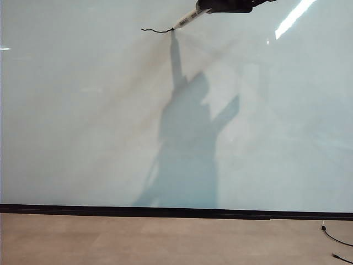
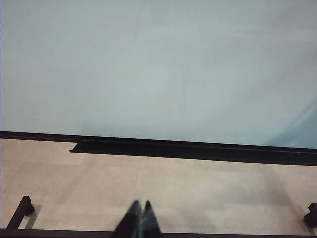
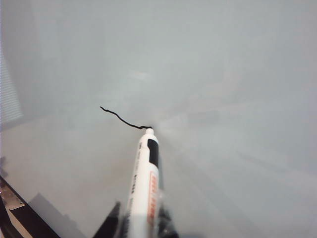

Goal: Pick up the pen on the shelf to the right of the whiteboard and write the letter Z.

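Observation:
The whiteboard [image 1: 88, 121] fills the exterior view. High on it runs one short wavy black stroke [image 1: 156, 30], all that shows of the letter Z. My right gripper [image 3: 141, 223] is shut on the pen [image 3: 146, 183], a white marker with print on its barrel. The pen's tip rests at the stroke's right end [image 3: 143, 128]. In the exterior view the pen [image 1: 186, 21] slants down-left from the right gripper [image 1: 207, 8] at the top edge. My left gripper [image 2: 141, 206] is shut and empty, low over the beige surface, facing the board [image 2: 158, 64].
A black strip [image 1: 165, 211] runs along the board's bottom edge, with a beige surface [image 1: 138, 240] below it. A thin black cable [image 1: 335, 238] lies at the lower right. A black ledge [image 2: 148, 148] and dark frame parts [image 2: 20, 210] appear in the left wrist view.

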